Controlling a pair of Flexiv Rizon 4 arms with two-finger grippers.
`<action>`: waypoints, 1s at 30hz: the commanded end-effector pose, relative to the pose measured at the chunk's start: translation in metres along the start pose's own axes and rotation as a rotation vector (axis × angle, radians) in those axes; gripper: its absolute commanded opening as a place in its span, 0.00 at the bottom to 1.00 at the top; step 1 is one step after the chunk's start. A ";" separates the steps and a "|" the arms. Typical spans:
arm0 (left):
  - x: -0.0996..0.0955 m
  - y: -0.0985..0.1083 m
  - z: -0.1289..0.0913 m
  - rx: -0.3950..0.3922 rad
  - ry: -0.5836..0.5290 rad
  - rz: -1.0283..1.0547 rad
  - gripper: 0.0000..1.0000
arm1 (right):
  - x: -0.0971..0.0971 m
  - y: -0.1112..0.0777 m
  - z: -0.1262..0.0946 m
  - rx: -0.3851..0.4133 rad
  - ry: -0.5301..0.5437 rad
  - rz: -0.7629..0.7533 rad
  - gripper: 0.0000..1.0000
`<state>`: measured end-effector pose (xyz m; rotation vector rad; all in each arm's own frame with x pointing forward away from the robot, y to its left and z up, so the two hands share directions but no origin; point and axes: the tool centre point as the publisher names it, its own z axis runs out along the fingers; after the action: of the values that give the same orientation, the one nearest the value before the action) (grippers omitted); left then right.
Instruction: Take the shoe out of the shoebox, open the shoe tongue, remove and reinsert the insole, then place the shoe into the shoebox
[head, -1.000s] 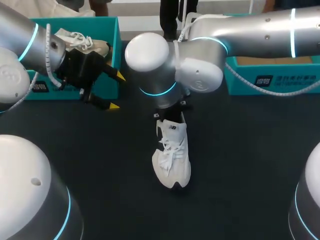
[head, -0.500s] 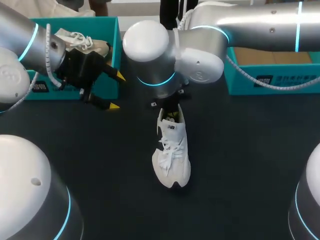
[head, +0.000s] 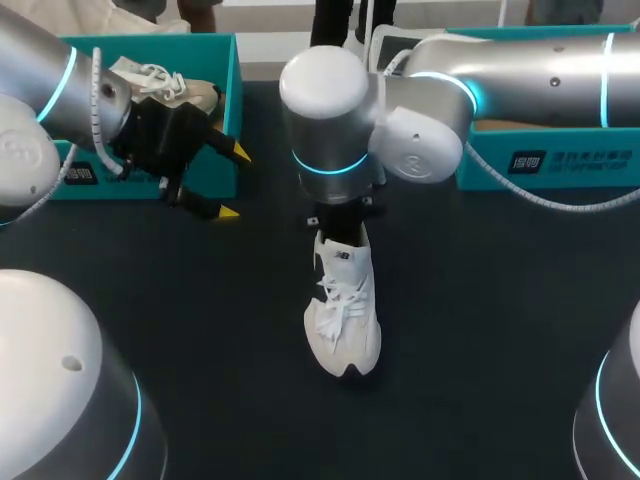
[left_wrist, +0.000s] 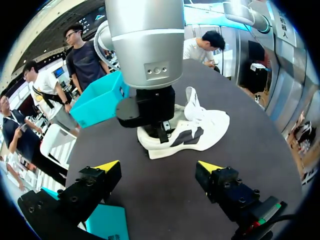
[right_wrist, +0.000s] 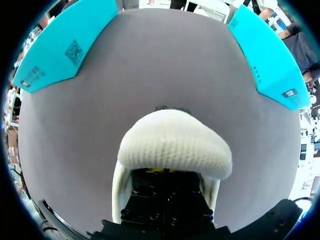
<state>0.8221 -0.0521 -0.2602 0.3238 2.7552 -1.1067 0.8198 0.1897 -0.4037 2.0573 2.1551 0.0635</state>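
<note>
Head view: shoe (head: 343, 315) lies on worktop (head: 480, 330), long axis 12–6, toe at 6, heel at 12. Right gripper (head: 338, 222) stands directly over the heel opening; it is shut. Left gripper (head: 234, 181) sits at 10 o'clock from shoe, well apart, spread wide, empty, just beside shoebox (head: 228, 100).

Left wrist view: left gripper (left_wrist: 159, 167) gapes, nothing between. Shoe (left_wrist: 205, 127) lies ahead, side-on, right gripper (left_wrist: 150, 112) at its heel end.

Right wrist view: right gripper (right_wrist: 161, 172) is sunk in the shoe's (right_wrist: 175, 145) opening, with white knit ahead of it. Hold not discernible. Right arm is clearly nearer, so likely does the tongue and insole work.
</note>
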 end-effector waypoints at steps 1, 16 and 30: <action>0.000 0.000 0.000 -0.003 0.001 0.000 1.00 | -0.001 -0.012 0.000 -0.010 -0.001 0.013 0.00; 0.000 0.000 0.000 -0.003 0.001 0.000 1.00 | 0.000 -0.026 -0.064 0.372 0.063 0.114 0.00; 0.000 0.000 0.000 -0.003 0.001 0.000 1.00 | 0.011 -0.039 -0.073 0.460 0.073 0.108 0.00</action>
<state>0.8221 -0.0520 -0.2601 0.3236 2.7553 -1.1068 0.7703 0.2002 -0.3363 2.4471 2.2601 -0.3396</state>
